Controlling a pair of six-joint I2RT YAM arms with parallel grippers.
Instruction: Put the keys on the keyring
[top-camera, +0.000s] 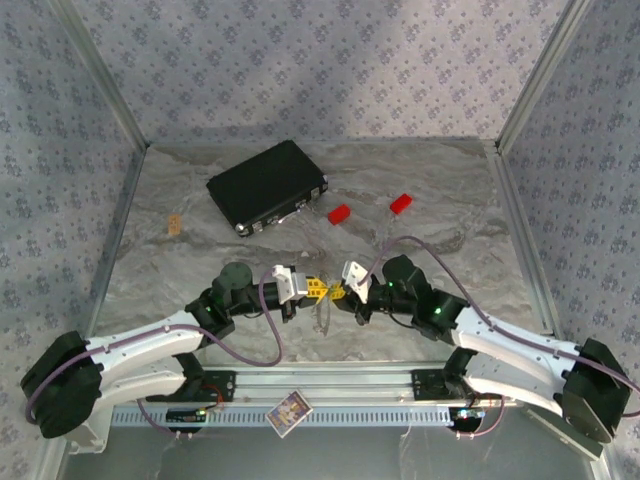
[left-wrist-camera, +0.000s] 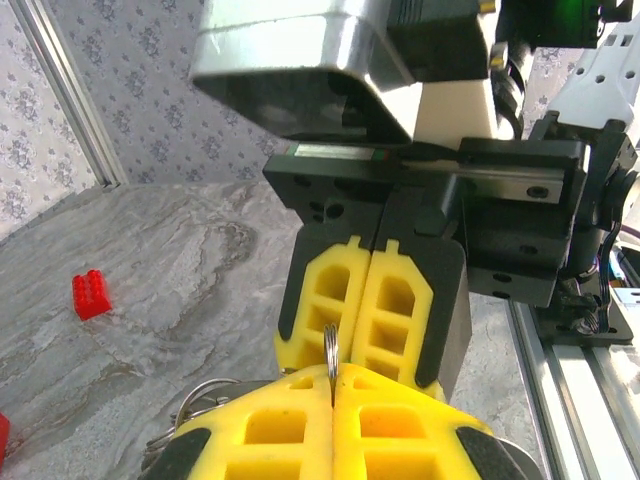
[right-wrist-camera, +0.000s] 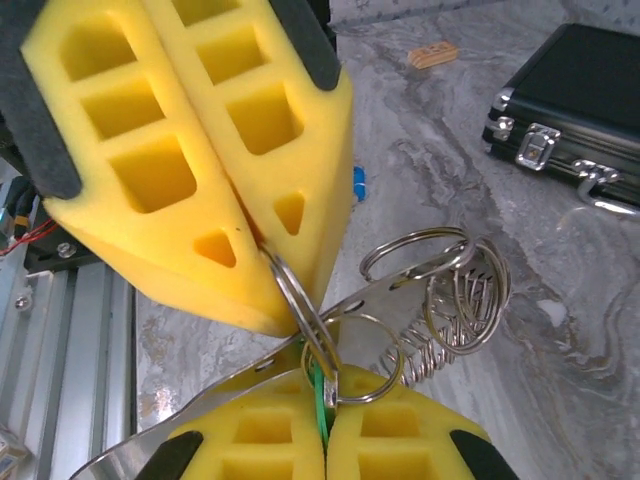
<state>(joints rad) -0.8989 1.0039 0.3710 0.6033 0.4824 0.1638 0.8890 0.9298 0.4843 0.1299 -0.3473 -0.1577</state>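
Two grippers meet nose to nose in the top view. The left gripper (top-camera: 313, 291) and right gripper (top-camera: 339, 292) are tip to tip well above the table (top-camera: 470, 230), near its front edge. There is plenty of room (the case (top-camera: 267, 186) and red blocks (top-camera: 339, 214) sit well apart, farther back).

On to the left wrist view. The left's fingers are pressed together on the keyring (left-wrist-camera: 331, 355), one ring standing on edge straight out of the tips. The right's pads face it, closed, right up against that ring from the far side. More loops hang low left.

Now the right wrist view. The right's jaws are closed too, pinching a green sliver that is most likely the green key (right-wrist-camera: 320, 400). It lies against the held ring and points up along the seam. So the key is in the right and the ring is in the left, and the threading runs across that tiny gap between tips. Spare rings and a coil dangle to the right over bare marble. A blue speck on the table behind could be the blue key (right-wrist-camera: 357, 184), but it is too small to be sure.
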